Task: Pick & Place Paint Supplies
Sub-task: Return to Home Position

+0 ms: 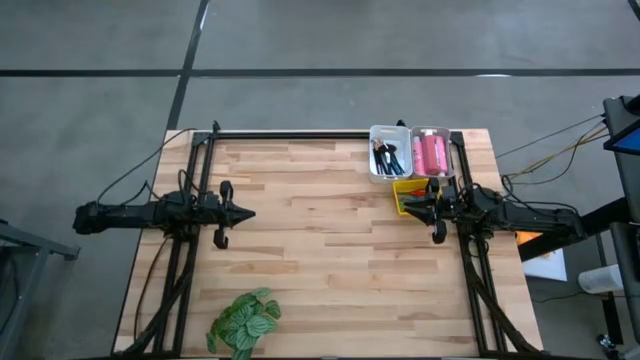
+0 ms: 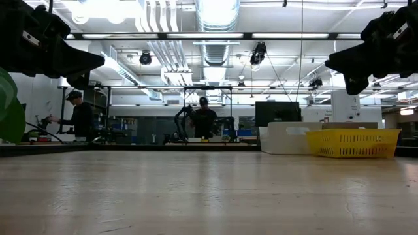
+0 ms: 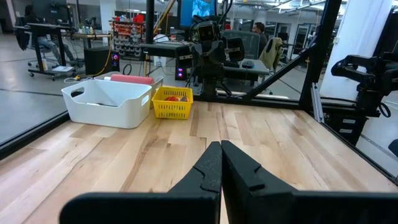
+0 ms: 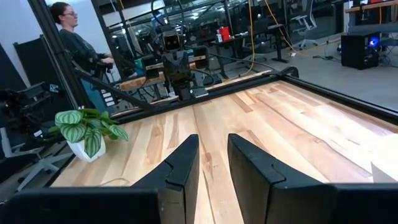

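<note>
In the white bins (image 1: 391, 176), dark brushes (image 1: 388, 157) and pink tubes (image 1: 432, 153)

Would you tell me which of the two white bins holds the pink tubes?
The white bin nearer the right arm; the other bin holds dark brushes.

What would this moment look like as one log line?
left gripper: shut, empty, over table | right gripper: open, empty, by yellow bin | pink tubes, brushes: in white bins

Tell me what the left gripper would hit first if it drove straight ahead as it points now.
Probably the right gripper, which faces the left gripper across bare table. The yellow bin sits just beside that line, though depth is hard to judge.
</note>
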